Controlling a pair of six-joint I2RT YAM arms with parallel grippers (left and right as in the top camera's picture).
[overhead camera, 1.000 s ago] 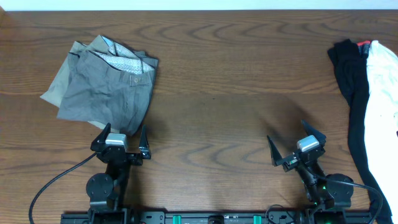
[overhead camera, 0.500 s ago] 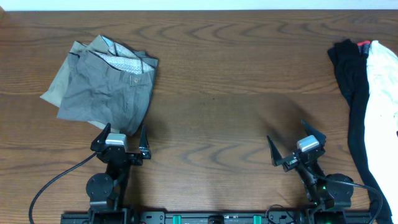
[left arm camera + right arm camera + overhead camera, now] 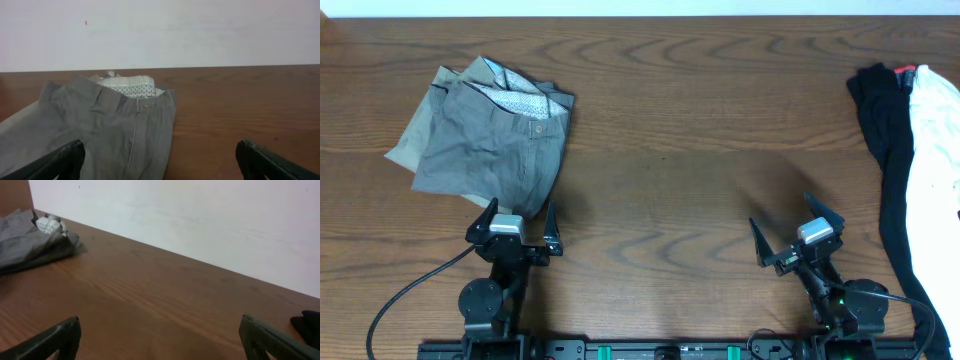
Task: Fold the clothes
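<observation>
Now | grey shorts (image 3: 485, 150) heaped, patterned lining (image 3: 515, 100) showing | left gripper (image 3: 518, 210) spread wide, empty | right gripper (image 3: 779, 209) same

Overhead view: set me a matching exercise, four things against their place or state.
Things: 1 grey shorts; 2 black garment; 3 white garment; 4 left hand.
Descriptions: A open and empty; B at the right edge of the table; C far left, lying over beige shorts; D right side, just left of the white one.
Pairs: 1-C; 2-D; 3-B; 4-A.
</observation>
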